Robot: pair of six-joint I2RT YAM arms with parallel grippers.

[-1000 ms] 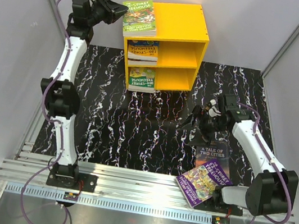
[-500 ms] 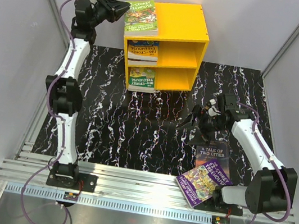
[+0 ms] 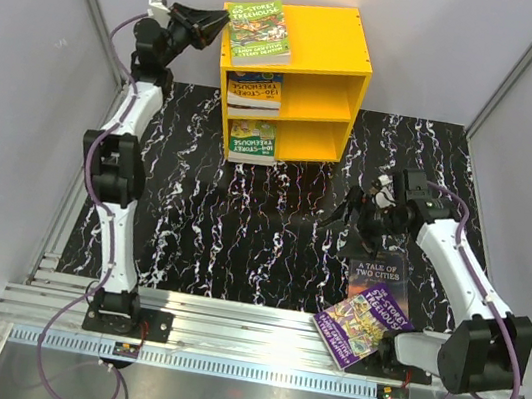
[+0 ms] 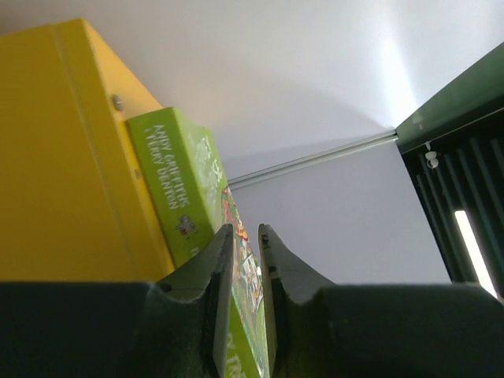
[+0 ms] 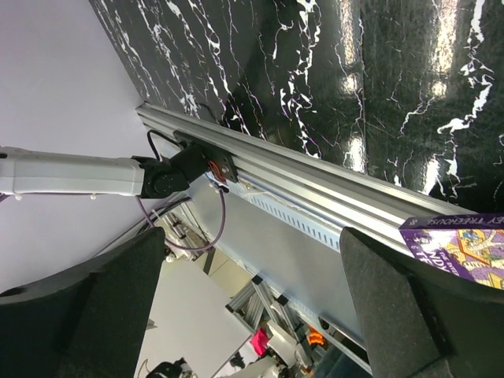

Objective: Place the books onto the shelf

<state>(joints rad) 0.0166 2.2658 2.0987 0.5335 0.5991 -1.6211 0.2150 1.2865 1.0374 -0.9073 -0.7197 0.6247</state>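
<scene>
Left tool (image 3: 211,22) nearly shut, empty, against edge of green paperback (image 3: 260,32), upper left of frame, over top of yellow shelf (image 3: 335,54). We judge best: nudge book square with shelf edge, then back away. Right tool (image 3: 358,212) gaping, empty, centre right above counter (image 3: 239,241).

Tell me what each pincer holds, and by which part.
Left pincer holds nothing; its tips push against the green book's edge. Right pincer is open, holding nothing.

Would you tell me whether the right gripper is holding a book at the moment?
No: the right gripper stands wide open with nothing between its fingers, and the purple book lies apart from them.
</scene>
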